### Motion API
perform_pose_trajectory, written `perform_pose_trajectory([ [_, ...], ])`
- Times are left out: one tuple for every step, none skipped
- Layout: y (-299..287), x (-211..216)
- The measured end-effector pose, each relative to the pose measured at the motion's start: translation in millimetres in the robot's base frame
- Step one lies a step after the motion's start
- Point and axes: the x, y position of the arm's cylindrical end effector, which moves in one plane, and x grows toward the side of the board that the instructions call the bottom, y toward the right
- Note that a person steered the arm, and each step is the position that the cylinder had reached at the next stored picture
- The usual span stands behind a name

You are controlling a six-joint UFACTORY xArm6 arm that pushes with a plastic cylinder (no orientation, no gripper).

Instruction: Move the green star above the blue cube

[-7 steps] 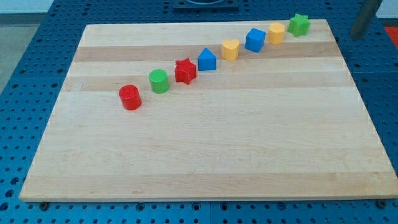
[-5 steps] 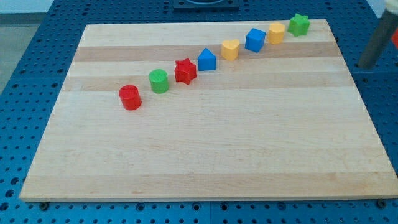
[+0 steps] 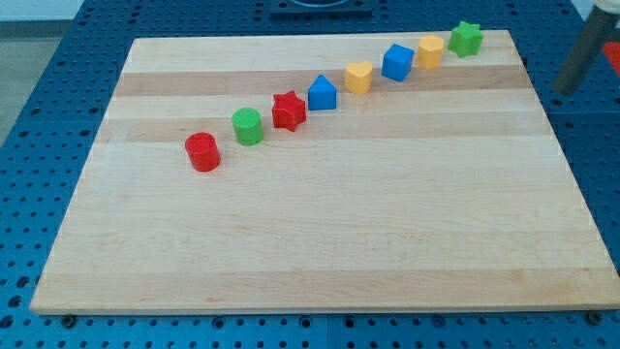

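Nothing done yet: green star (image 3: 466, 38) at board's (image 3: 320, 242) top right end of the row, untouched, blue cube (image 3: 397, 62) two places leftward, my tip (image 3: 564, 91) off-board at right, no fingers.

Eight blocks strung diagonally across desk (image 3: 320, 242): cylinder (image 3: 202, 152) nearest left edge, star (image 3: 466, 38) at top-right corner, cube (image 3: 397, 62) two places down-left; my tip (image 3: 565, 92) off right edge.

green star (image 3: 466, 38) top right, blue cube (image 3: 397, 62) lower-left
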Motion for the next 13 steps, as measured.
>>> perform_pose_trajectory([
  [0.0,-47.1],
  [0.0,-84.4],
  [-18.8,-105.6],
  [-63.4,-106.0],
  [-95.6,-76.5],
  [-101.8,-61.0],
  [-117.0,-77.8],
  [-118.7,-99.2],
  [-144.3,-100.1],
  [-176.5,-88.4],
  [-198.9,-75.5],
  [-225.1,-71.1],
  [-239.3,-71.1],
])
